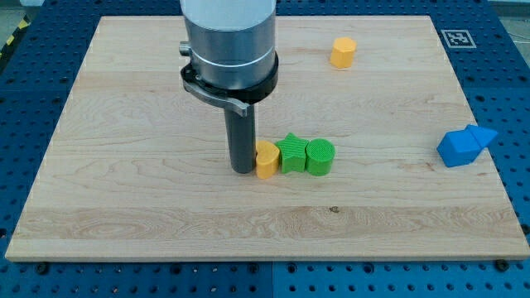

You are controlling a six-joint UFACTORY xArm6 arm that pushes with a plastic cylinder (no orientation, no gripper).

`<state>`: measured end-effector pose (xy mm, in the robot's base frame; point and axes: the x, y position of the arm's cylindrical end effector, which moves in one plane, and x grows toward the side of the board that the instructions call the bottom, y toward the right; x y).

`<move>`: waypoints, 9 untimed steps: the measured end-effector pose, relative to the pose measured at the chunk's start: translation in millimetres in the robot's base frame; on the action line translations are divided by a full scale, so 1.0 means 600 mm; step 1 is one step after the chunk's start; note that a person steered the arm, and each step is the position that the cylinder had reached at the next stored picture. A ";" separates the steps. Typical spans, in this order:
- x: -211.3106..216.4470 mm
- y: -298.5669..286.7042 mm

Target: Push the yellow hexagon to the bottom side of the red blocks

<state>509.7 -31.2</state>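
Observation:
The yellow hexagon (343,52) stands alone near the view's top right of the wooden board (124,124). My tip (242,170) is down on the board near the middle, far to the lower left of the hexagon. The tip touches the left side of a second, smaller yellow block (266,161) whose shape I cannot make out. No red block shows in this view; the arm's wide grey body (229,41) hides part of the board's top middle.
A green star (291,153) and a green cylinder (320,157) sit in a row directly right of the small yellow block, touching. Two blue blocks (465,146) sit together at the board's right edge.

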 end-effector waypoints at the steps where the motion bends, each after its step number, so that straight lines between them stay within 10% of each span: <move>1: 0.001 -0.001; 4: -0.121 0.028; 7: -0.307 0.365; 9: -0.406 0.267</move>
<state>266.2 129.1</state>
